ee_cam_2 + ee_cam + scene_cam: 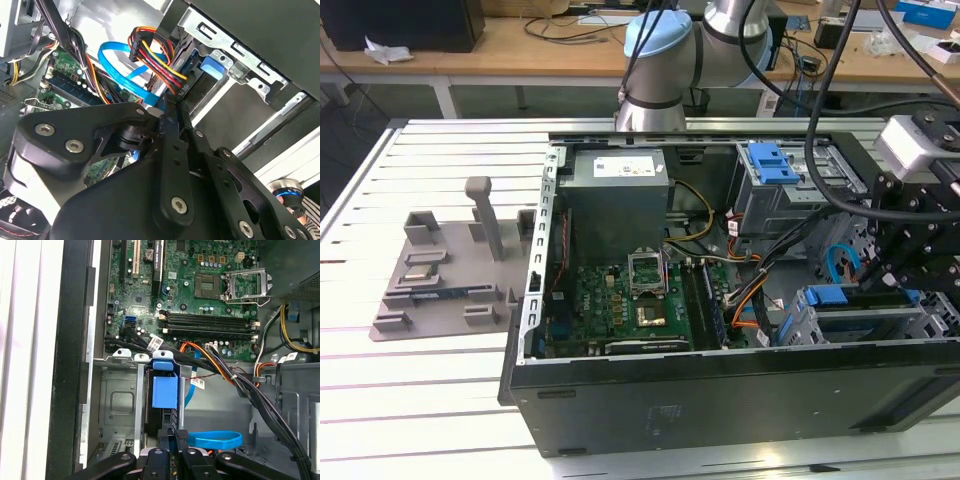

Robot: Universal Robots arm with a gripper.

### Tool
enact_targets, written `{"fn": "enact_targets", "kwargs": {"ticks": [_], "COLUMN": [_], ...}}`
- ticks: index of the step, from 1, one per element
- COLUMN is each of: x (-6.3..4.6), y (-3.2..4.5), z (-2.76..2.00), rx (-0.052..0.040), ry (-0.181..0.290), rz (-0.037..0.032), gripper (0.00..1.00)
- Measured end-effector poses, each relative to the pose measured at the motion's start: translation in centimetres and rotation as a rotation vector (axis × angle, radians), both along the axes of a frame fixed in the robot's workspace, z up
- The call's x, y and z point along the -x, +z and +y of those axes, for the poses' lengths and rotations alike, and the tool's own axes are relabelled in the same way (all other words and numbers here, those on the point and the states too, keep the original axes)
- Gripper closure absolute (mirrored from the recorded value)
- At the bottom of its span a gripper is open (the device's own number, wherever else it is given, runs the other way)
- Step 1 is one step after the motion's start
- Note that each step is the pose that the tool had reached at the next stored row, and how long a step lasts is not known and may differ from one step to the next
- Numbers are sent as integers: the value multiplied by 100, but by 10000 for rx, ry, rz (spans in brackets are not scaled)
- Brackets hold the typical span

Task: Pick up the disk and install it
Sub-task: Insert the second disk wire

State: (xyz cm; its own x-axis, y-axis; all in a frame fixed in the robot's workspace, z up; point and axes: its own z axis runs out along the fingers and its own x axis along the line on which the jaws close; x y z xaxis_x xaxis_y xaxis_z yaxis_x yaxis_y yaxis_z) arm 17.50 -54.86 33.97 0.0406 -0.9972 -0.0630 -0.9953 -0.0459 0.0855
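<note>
The black two-fingered gripper [172, 440] pinches narrowly the edge of the silver-metal disk in its bright blue plastic carrier [165, 392], standing on edge in the grey steel drive cage [117, 405]; its long axis runs toward twelve o'clock.

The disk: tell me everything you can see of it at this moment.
The disk, a flat drive in a bright blue plastic carrier, stands edge-on in a slot of the grey sheet-metal drive cage inside the open computer case. In the first wrist view, its blue plastic face and a dark edge show between the cage walls, and a bundle of black cables crosses just past its inner end. The black claw sits right at its outer end. Whether the claw is gripping the disk cannot be told.
</note>
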Motion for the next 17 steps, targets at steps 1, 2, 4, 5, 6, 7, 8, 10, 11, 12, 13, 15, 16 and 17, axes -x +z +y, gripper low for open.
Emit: {"fn": "enact_targets", "kwargs": {"ticks": [1, 2, 4, 5, 6, 7, 8, 10, 11, 12, 13, 15, 16, 17], "x": [0, 0, 0, 0, 0, 0, 0, 1, 1, 0, 0, 0, 0, 0], "y": [-1, -1, -3, 0, 42, 87, 126, 256, 297, 342, 383, 403, 403, 405], "z": [0, 0, 0, 0, 0, 0, 1, 13, 14, 17, 18, 17, 17, 17], "rx": [-1, 0, -6, -1, 1, 1, -1, 5, 10, 12, 14, 12, 11, 12], "ry": [0, 0, 0, 0, -1, -1, -1, -2, -2, -1, 0, 0, 0, 0], "rz": [0, 0, 0, 0, 0, 0, 0, 0, 0, 1, 0, 1, 1, 1], "gripper": [84, 84, 83, 76, 76, 76, 76, 85, 85, 85, 89, 89, 89, 89]}}
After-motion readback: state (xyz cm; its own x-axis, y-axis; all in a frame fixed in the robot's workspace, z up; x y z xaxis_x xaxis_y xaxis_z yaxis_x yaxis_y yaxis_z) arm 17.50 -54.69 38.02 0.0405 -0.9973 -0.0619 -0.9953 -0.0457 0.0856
